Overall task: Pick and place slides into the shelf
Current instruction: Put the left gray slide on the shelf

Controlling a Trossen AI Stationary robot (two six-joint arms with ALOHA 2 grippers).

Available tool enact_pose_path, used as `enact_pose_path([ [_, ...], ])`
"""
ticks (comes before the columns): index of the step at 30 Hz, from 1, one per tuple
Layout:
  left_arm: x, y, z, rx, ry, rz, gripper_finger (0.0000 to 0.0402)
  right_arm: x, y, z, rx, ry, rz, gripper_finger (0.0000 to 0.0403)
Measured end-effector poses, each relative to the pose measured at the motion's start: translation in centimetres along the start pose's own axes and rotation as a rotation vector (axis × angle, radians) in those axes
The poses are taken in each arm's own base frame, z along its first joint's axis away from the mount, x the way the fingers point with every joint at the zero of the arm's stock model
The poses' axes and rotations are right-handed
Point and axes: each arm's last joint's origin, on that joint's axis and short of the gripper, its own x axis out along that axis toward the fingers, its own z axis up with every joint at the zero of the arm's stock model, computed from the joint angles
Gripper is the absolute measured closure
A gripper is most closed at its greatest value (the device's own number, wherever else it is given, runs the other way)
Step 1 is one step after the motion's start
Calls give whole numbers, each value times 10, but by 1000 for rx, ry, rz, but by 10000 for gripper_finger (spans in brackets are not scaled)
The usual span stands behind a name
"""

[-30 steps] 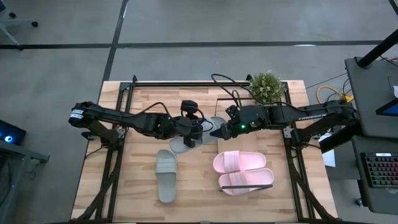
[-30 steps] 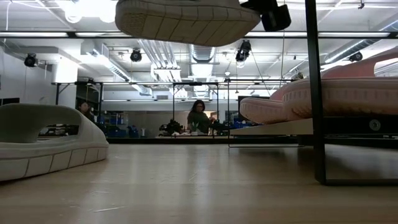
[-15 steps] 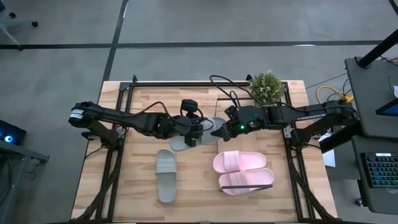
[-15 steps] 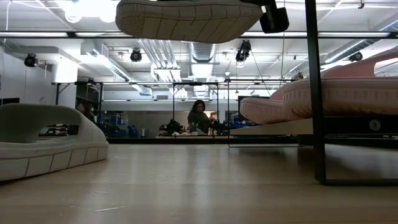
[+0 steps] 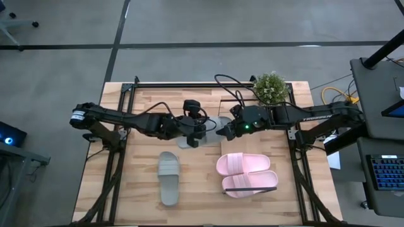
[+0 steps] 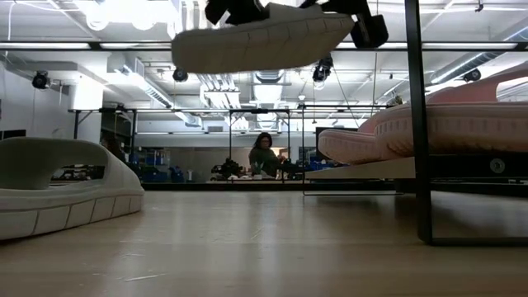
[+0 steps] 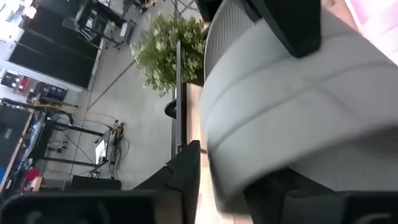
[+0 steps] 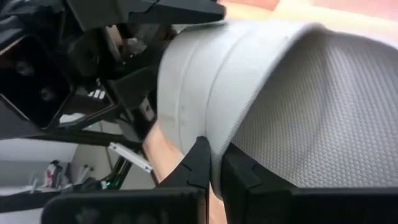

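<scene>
One grey-green slide [image 5: 213, 123] hangs in the air between both grippers over the table's middle; its ribbed sole [image 6: 264, 37] shows tilted in the low view. My left gripper [image 5: 194, 131] is opening at its left part and my right gripper [image 5: 219, 132] is shut on its right end. The second grey-green slide [image 5: 168, 178] lies sole-down on the table, nearer the front. The pale pink pair [image 5: 246, 173] lies side by side on the shelf [image 6: 363, 171], a raised light-wood board with a black frame. My left gripper [image 7: 230, 180] is letting go of the grey-green slide at the side near the wide strap [image 7: 280, 118], coming level from the table's left. The slide is lifted clear. My right gripper [image 8: 214, 171] pinches the slide's edge [image 8: 214, 146] beside the textured footbed [image 8: 323, 124], its fingers coming level from the table's right. The slide is clear of the table and tilted.
A potted plant [image 5: 270, 88] stands at the far right of the table. A black frame post [image 6: 419, 124] of the shelf rises at the right in the low view. Bare planks lie left of the grey-green slide on the table. A person sits far off in the room.
My right gripper has shut on the grey-green slide and my left has begun to open; the slide has moved a little toward the table's far edge. The slide has tipped from about level to tilted, its right end now higher in the low view.
</scene>
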Motion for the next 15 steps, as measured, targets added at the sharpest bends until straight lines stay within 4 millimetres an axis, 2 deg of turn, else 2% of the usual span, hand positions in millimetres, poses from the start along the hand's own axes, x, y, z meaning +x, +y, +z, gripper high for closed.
enact_pose_path([
  [7,4,2,-10,-45,73,-18,278,-14,-5,1,-3,-43,-80,394],
  [12,5,5,-13,-47,87,-8,274,-27,-10,1,-5,-52,-127,394],
  [15,0,11,-14,-56,93,28,274,-38,-16,-1,-1,-82,-215,394],
])
